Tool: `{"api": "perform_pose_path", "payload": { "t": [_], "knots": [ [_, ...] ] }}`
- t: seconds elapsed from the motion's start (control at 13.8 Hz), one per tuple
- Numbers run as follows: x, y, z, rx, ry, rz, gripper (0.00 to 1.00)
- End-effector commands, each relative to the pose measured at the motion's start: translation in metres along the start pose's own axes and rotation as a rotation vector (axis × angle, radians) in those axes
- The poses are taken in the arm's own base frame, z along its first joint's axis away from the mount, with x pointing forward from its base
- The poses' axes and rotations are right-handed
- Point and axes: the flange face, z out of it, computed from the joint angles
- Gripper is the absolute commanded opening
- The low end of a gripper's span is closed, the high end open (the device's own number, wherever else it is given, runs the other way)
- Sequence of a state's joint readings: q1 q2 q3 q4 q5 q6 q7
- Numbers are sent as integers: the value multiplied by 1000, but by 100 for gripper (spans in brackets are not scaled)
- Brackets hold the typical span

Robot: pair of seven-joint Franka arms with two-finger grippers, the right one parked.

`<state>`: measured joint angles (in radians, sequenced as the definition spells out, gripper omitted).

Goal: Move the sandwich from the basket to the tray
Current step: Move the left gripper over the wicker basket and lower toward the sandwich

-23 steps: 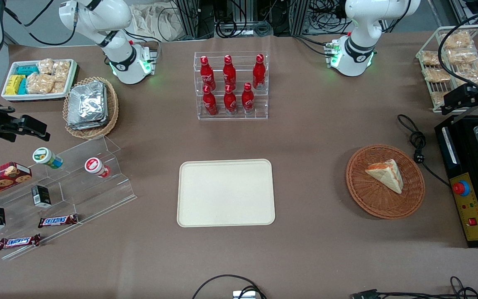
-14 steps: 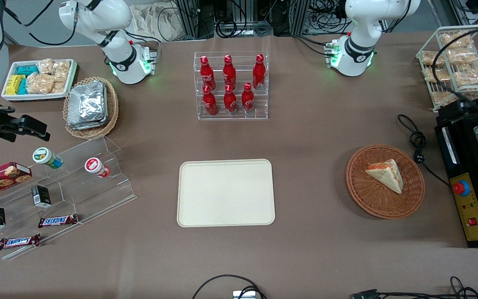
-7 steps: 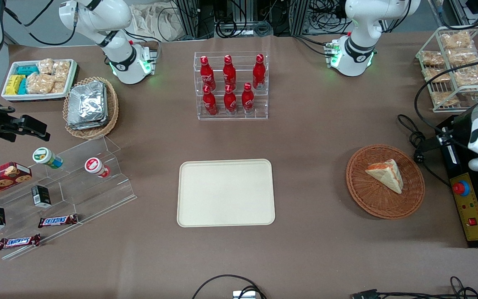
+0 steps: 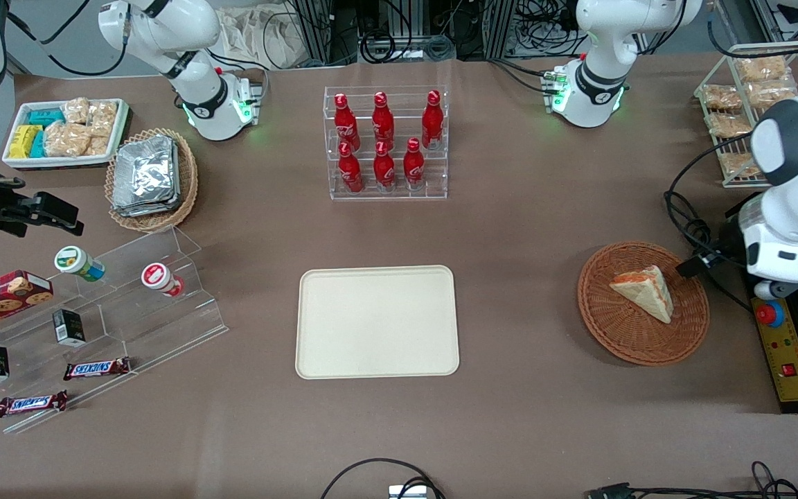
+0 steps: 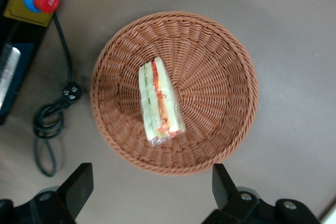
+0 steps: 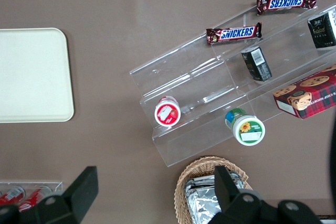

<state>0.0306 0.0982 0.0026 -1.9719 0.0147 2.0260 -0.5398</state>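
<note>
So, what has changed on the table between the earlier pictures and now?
Only the left arm moved: it came down toward the basket. Its gripper now hangs open beside the basket, jaws apart, holding nothing. The sandwich lies in the basket as before, untouched. The tray has not moved and carries nothing.
</note>
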Motion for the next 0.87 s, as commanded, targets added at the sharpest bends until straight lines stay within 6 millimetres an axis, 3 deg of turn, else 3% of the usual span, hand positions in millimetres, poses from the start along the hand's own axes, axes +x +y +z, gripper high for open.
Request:
{"api": "perform_pose_path", "payload": {
  "t": [0.0, 0.29, 0.8],
  "knots": [
    [-21, -8, 35, -10, 36, -72, 100],
    [-26, -12, 75, -30, 63, -93, 100],
    [-19, -8, 114, -53, 88, -153, 100]
  ]
}}
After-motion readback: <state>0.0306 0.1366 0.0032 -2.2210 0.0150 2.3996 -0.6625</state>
